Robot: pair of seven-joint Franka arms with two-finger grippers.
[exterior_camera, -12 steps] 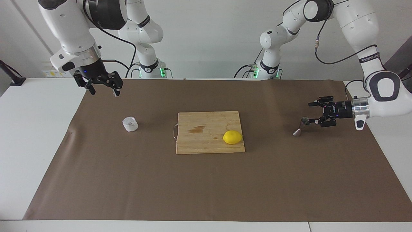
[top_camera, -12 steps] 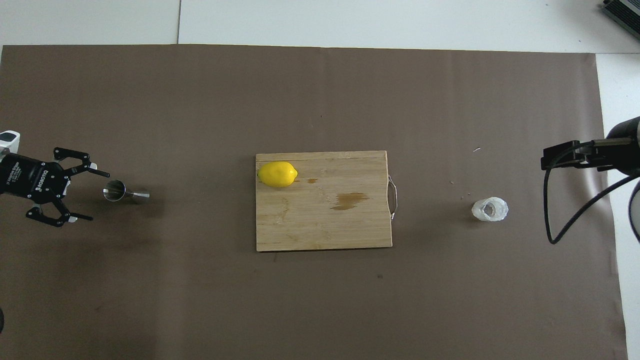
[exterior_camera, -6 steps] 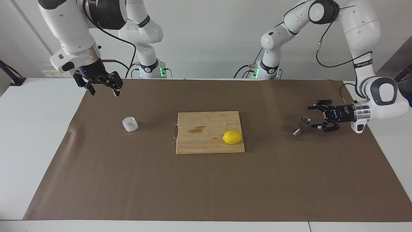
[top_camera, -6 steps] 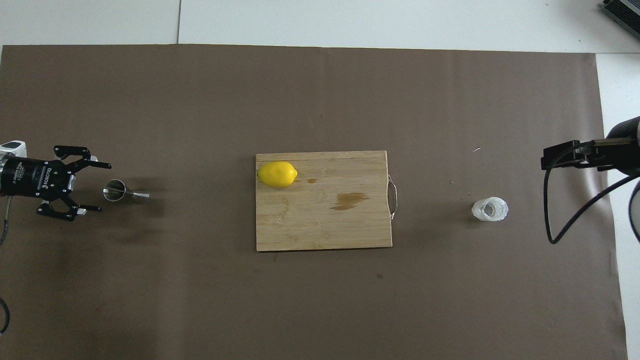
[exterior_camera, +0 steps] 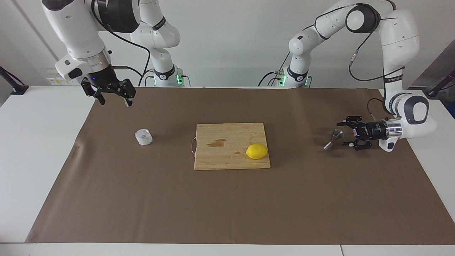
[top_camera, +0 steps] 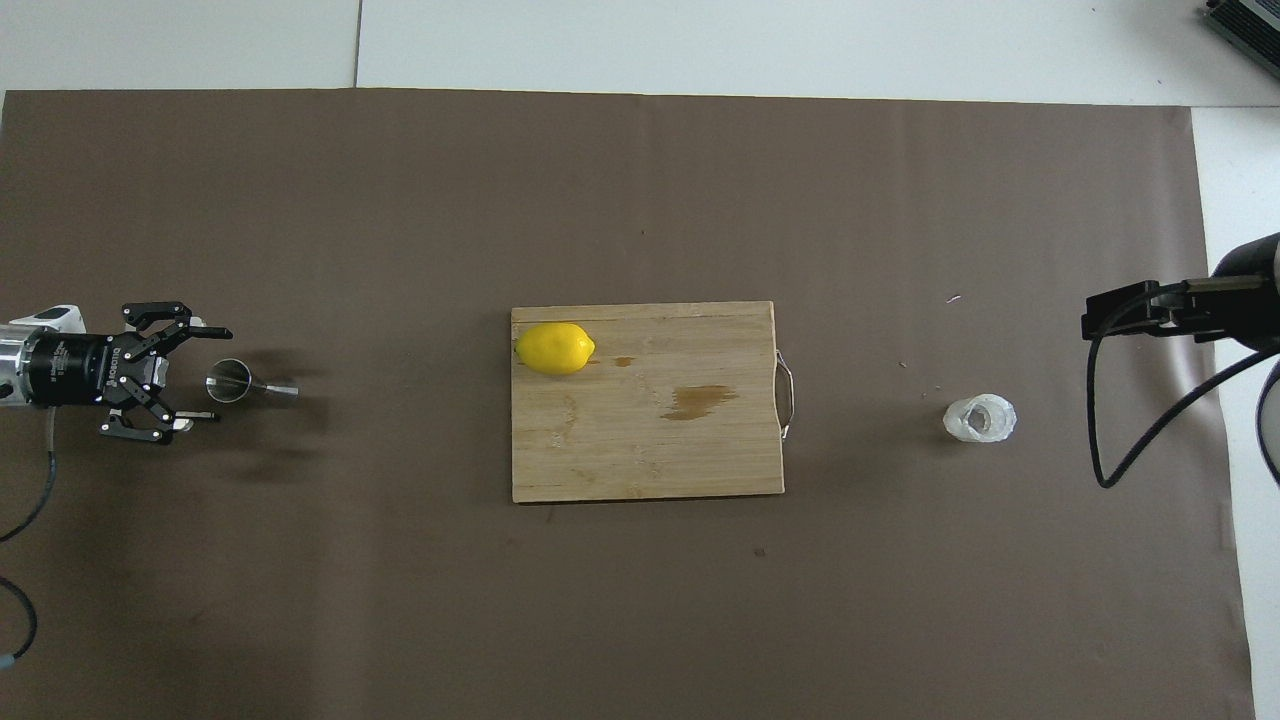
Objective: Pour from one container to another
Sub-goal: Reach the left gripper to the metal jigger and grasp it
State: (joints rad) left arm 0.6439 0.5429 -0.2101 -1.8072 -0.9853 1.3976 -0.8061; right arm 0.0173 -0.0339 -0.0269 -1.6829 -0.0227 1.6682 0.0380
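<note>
Jigger (exterior_camera: 333, 138) stands between the left gripper's (exterior_camera: 344, 134) parted jaws; it should close squarely on the waist, while the right gripper (exterior_camera: 113, 100), jaws apart, waits well apart from the cup (exterior_camera: 143, 137)

The left pincer (exterior_camera: 342, 134) lies level and low over the mat (exterior_camera: 227, 199) at the left arm's end of the counter (exterior_camera: 32, 142), fingers spread, with the jigger (exterior_camera: 333, 138) just beside its tips and partly between them. From there toward the right arm's end come the cutting board (exterior_camera: 227, 156), with the lemon (exterior_camera: 256, 151) on it, then the ribbed cup (exterior_camera: 143, 137). The right pincer (exterior_camera: 113, 100) hangs over the mat's edge at that end, well apart from the cup.
</note>
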